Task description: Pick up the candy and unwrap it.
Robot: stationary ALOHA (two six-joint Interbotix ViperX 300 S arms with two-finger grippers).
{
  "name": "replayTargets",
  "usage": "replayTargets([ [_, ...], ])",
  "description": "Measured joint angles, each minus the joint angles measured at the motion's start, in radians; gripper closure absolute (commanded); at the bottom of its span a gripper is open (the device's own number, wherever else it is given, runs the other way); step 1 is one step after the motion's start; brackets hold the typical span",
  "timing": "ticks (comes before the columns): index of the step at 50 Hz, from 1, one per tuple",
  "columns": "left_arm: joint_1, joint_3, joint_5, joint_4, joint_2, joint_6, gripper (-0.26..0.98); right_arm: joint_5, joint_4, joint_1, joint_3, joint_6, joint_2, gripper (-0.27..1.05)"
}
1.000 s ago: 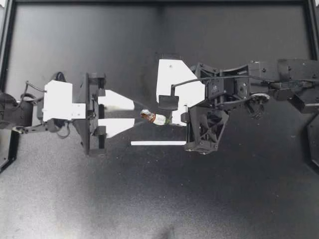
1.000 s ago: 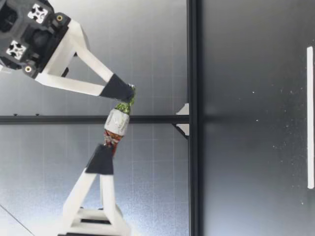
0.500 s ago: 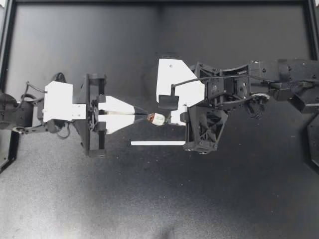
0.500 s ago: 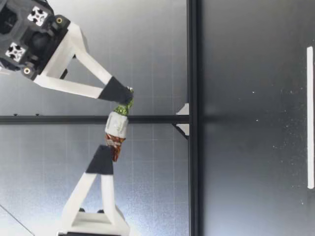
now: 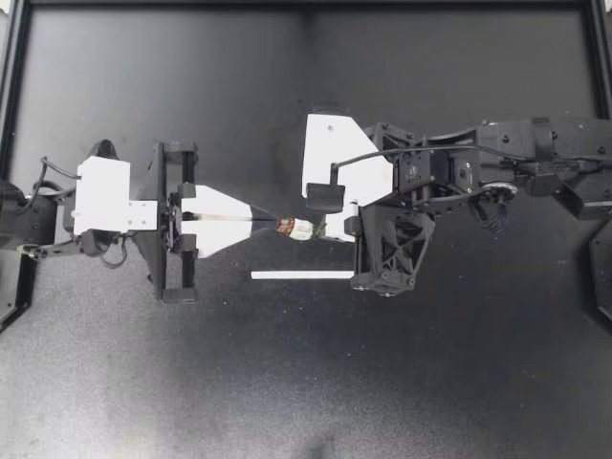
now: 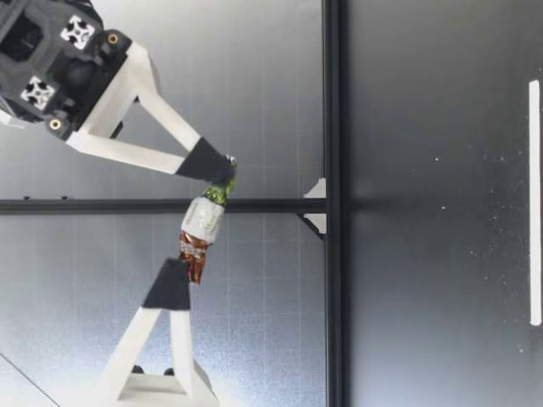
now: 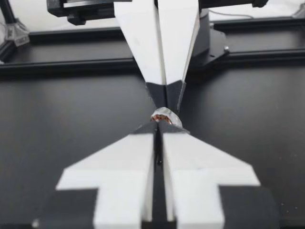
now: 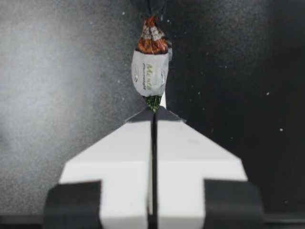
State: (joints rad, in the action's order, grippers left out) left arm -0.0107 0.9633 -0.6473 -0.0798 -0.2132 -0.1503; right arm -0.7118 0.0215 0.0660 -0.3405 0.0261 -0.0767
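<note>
Two end effectors share one candy point(image 5: 295, 228), held in the air above the counter point(image 5: 430, 382). The left end effector point(image 5: 270, 224) is clenched on the brown twist at the candy's 9 o'clock. The right end effector point(image 5: 319, 232) is clenched on the green twist at 3 o'clock, its tips mostly hidden under its own wrist from above. In the left wrist view only a sliver of wrapper shows. A white strip point(image 5: 302, 275) lies at 6 o'clock.

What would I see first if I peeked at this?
A little wrapped candy hangs in the air above the middle of the black table. My left tool pinches its brown twisted end, and my right tool pinches its green end.
</note>
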Motion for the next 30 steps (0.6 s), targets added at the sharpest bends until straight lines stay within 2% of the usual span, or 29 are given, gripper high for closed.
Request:
replayTargets([
  [11,0.0,0.0,0.0,0.0,0.0,-0.008,0.83,0.005,-0.009,0.0,0.0,0.005,0.0,0.95],
  [18,0.0,0.0,0.0,0.0,0.0,-0.017,0.83,0.005,-0.008,0.0,-0.002,0.003,0.0,0.9],
  [24,0.002,0.0,0.0,0.0,-0.006,-0.025,0.83,0.008,-0.009,0.0,-0.011,0.006,-0.005,0.8],
  [30,0.0,0.0,0.002,0.0,-0.012,-0.034,0.83,0.017,-0.009,0.0,-0.021,0.006,-0.005,0.58],
])
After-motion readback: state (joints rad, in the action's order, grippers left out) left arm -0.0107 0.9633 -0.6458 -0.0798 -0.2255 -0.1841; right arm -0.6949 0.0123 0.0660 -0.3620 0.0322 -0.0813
